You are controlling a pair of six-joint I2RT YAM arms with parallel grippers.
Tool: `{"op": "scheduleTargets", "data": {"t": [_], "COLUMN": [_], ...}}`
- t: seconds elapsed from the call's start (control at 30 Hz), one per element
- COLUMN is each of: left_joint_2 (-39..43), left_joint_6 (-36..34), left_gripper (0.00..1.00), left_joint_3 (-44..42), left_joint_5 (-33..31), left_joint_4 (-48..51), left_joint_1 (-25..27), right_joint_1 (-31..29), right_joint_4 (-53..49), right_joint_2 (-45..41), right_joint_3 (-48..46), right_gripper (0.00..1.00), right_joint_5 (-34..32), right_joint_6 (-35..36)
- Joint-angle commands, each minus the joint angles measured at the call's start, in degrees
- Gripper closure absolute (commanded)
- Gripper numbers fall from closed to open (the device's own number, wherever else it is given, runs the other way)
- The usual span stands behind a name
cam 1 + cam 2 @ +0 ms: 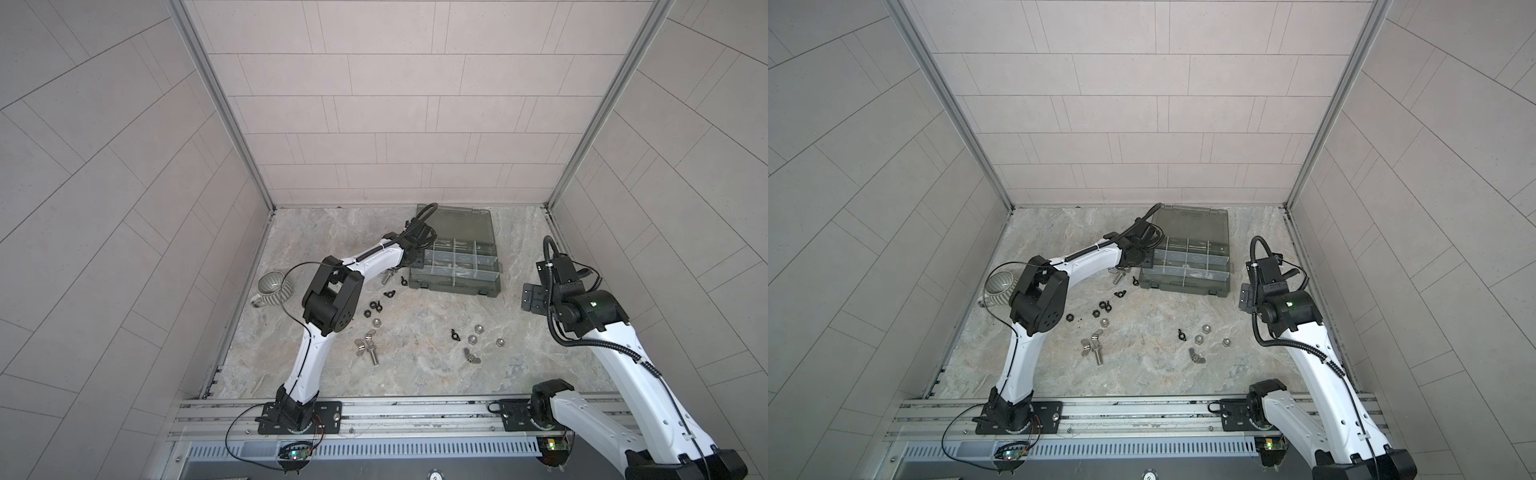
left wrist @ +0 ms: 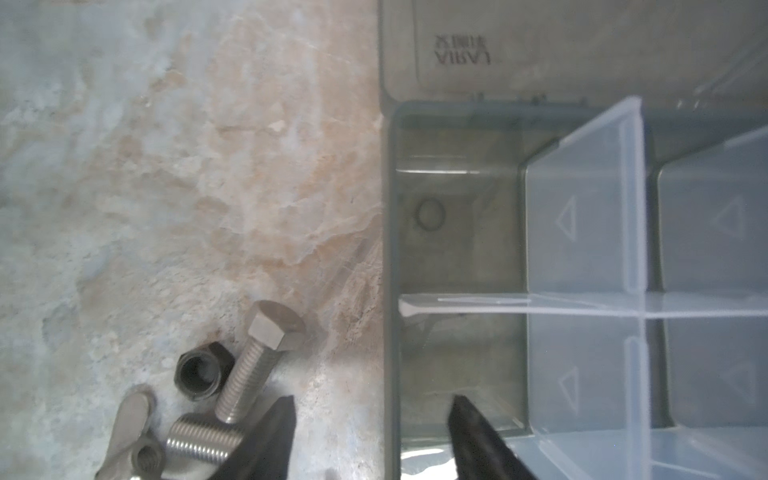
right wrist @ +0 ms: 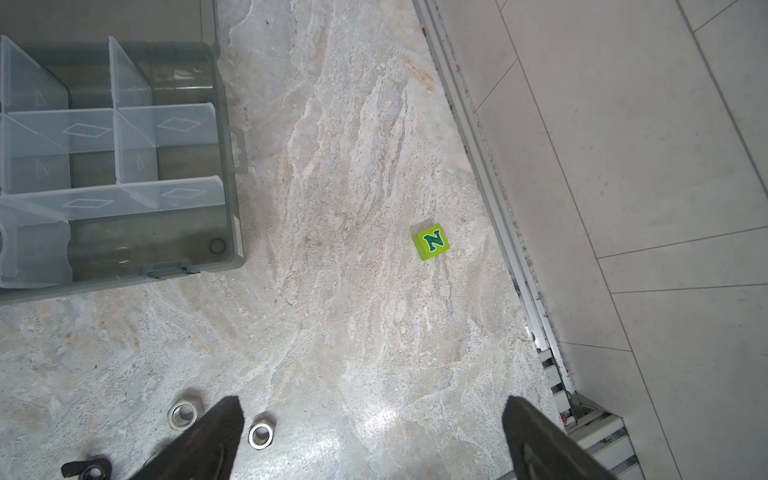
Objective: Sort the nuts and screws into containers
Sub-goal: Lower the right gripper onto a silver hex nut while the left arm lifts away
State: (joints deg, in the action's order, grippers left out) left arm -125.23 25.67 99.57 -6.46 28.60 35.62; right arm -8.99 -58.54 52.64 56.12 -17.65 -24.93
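Left gripper (image 2: 374,419): black tapered fingers stood partly apart with nothing between them. One tip was over the table (image 2: 166,166) and the other over the middle left compartment (image 2: 453,232), so they straddled the smoky grey wall of the organizer box (image 2: 390,257). Frosted clear dividers (image 2: 582,232) with embossed triangles split the box into rectangular cells, and the lid (image 2: 463,50) lay flat behind. Just outside the wall lay a silver hex-head screw (image 2: 254,365) with a threaded shank. A black hex nut (image 2: 203,372) lay just beside it. A second screw (image 2: 199,442) was partly hidden by a finger, and a silver wing nut (image 2: 133,432) was cut off at the frame edge. The table was rough, veined, stone-like. Right gripper (image 3: 374,415): spread wide and empty over bare stone, well apart from the box, with open room up to the metal rail. Two silver hex nuts (image 3: 183,414) lay near one finger. A green cube block (image 3: 431,242) lettered N sat near the rail. In both top views more nuts (image 1: 473,338) lay scattered mid-table, a ribbed mug (image 1: 274,286) sat at the left edge, and the left fingers were hidden under the wrist. Compartment contents were hard to make out through the plastic.
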Motion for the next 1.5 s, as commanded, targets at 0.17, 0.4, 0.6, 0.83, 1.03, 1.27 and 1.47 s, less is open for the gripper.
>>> {"op": "scheduleTargets", "data": {"t": [0.17,0.4,0.6,0.83,1.03,1.27,1.47], "left_joint_2": [15.1,27.3,34.7,40.9,42.2,41.5,41.0], "left_joint_6": [-8.4,-11.8,-14.0,-12.9,-11.6,-12.8,-14.6], "left_gripper": [0.11,0.04,0.04,0.04,0.0,0.0,0.0], "left_joint_3": [-5.8,-15.6,-21.4,-25.3,-24.6,-23.2,-20.7], "left_joint_5": [1.3,3.2,5.9,10.5,19.7,29.9,34.8], "left_joint_4": [-3.3,-2.1,4.8,7.8,5.3,4.4,5.2], "left_joint_1": [0.1,-1.2,-1.3,-1.3,-1.3,0.4,3.7], "right_joint_1": [-0.2,-0.8,-0.9,-4.4,-4.5,-4.7,-4.9], "right_joint_4": [-0.7,-0.1,-1.7,-4.7,-1.0,4.2,7.4], "right_joint_2": [5.0,4.3,2.1,5.2,6.3,9.8,14.0], "right_joint_3": [0.7,-1.0,-5.7,-7.8,-14.2,-17.0,-17.0], "right_gripper": [0.05,0.1,0.22,0.29,0.34,0.4,0.47], "right_joint_5": [8.3,11.7,14.9,17.0,20.3,23.2,23.7], "right_joint_6": [-0.7,-0.7,-3.8,-11.5,-14.5,-16.1,-16.2]}}
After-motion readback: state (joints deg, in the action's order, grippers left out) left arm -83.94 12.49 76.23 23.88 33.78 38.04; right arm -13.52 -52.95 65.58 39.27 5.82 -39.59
